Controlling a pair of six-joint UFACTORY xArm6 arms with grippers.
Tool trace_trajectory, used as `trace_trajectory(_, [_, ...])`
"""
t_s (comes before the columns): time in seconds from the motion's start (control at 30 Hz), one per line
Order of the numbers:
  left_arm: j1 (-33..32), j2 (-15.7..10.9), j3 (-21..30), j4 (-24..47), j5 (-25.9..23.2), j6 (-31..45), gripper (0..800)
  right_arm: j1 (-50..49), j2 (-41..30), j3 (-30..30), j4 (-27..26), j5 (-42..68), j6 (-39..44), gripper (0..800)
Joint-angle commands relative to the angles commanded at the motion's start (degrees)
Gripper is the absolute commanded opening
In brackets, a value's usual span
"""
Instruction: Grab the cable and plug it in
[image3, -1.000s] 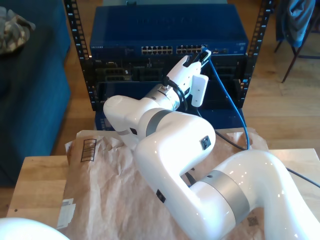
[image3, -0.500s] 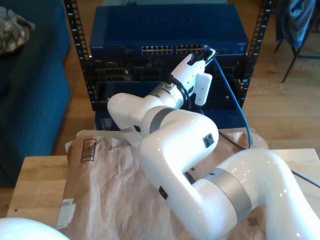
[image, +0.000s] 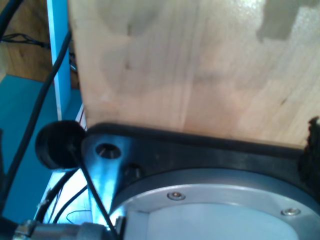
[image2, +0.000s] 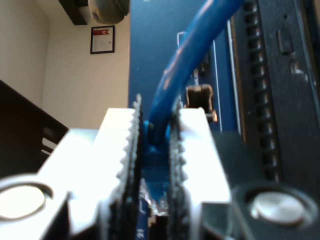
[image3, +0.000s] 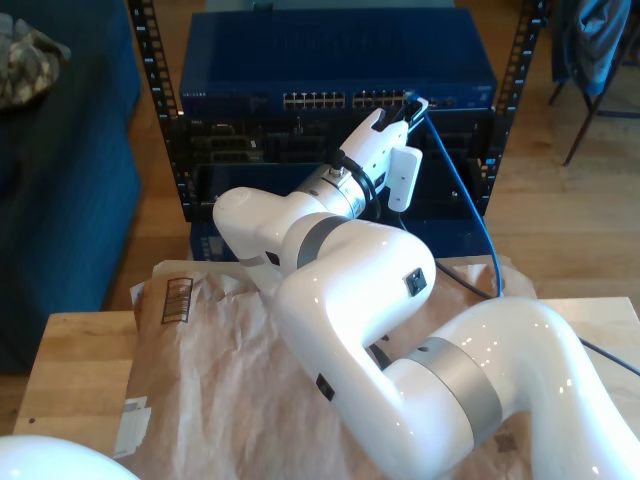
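Second wrist view: my second tool (image2: 155, 150) is clenched on the cable (image2: 192, 55) just behind its plug, so the grab is done. In the exterior view the plug end (image3: 415, 103) sits at the blue switch's (image3: 330, 60) port row; whether it is seated I cannot tell. My first tool is open.

The plug end of the cable (image2: 165, 107) is hidden between the toothed pads (image2: 131, 150) of my second hand (image2: 155, 150). Whether it sits in a port is too small to tell.
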Motion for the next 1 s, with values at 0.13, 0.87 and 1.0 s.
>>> trace_trajectory(0.13, [0.0, 0.0, 0.0, 0.0, 0.0, -0.1, 800, -0.1, 0.0, 0.0, 0.1, 0.0, 0.0, 0])
trace_trajectory(0.87, [0.0, 0.0, 0.0, 0.0, 0.0, 0.0, 800, 0.4, -0.1, -0.3, 0.1, 0.0, -0.1, 0])
trace_trajectory(1.0, [0.0, 0.0, 0.0, 0.0, 0.0, -0.1, 800, 0.0, 0.1, -0.2, 0.1, 0.0, 0.0, 0])
